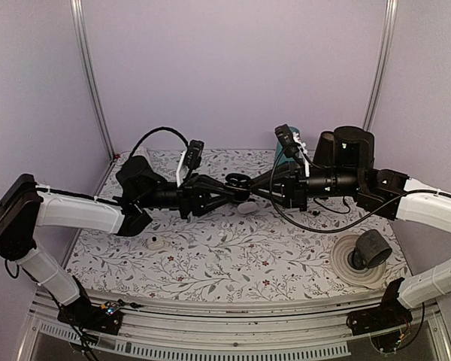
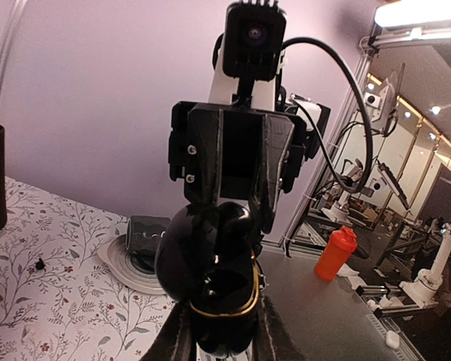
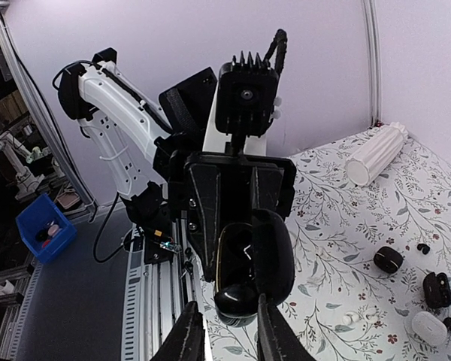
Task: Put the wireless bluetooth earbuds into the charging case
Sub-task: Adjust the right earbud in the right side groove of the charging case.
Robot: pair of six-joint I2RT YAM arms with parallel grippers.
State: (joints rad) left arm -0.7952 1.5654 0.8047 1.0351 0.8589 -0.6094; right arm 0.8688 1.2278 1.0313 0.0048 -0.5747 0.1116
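Near the right end of the table's (image 1: pixel 210 282) near edge, a dark cylinder (image 1: pixel 372 250) lies on a white dish (image 1: pixel 344 272). Just beyond the dish, one black earbud (image 2: pixel 39 264) lies loose on the floral cover, well apart from the grippers.

Above the table's middle, both arms meet tip to tip. The left gripper (image 2: pixel 222 340) is clamped on the open charging case (image 2: pixel 210 278), which is black with a gold rim and held clear of the table. The right gripper (image 3: pixel 227 327) points at that case with its jaws set narrow. Whether they grip anything cannot be told.

At the far edge, toward the right corner, stand tall black containers (image 1: pixel 349 147).
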